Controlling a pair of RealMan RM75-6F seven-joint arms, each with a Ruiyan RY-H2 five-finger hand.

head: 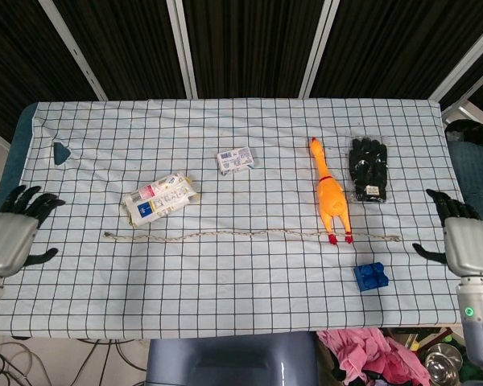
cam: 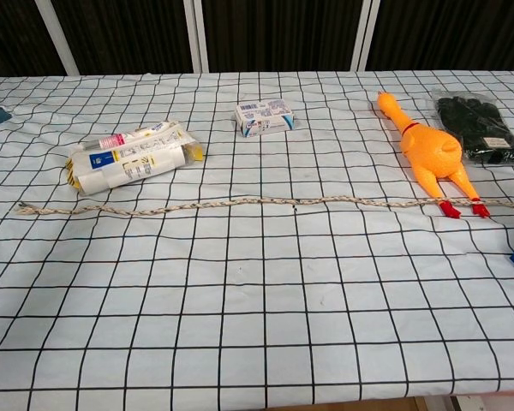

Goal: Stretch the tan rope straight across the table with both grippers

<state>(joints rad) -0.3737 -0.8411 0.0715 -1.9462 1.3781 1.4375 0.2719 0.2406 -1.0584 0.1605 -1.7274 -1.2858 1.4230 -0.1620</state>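
Observation:
The tan rope (head: 249,235) lies in a nearly straight line across the checked tablecloth, from the left near a snack packet to the right just past the rubber chicken's feet; in the chest view the tan rope (cam: 257,204) runs almost the full width. My left hand (head: 10,237) is over the table's left edge, fingers spread, holding nothing. Over the right edge my right hand (head: 464,241) is likewise spread and empty. Neither hand touches the rope, and neither shows in the chest view.
A snack packet (head: 159,198) lies just behind the rope's left part. A yellow rubber chicken (head: 331,195) has its red feet at the rope. A small white box (head: 235,159), black gloves (head: 368,170), a blue block (head: 369,276) and a teal triangle (head: 60,152) are also on the cloth.

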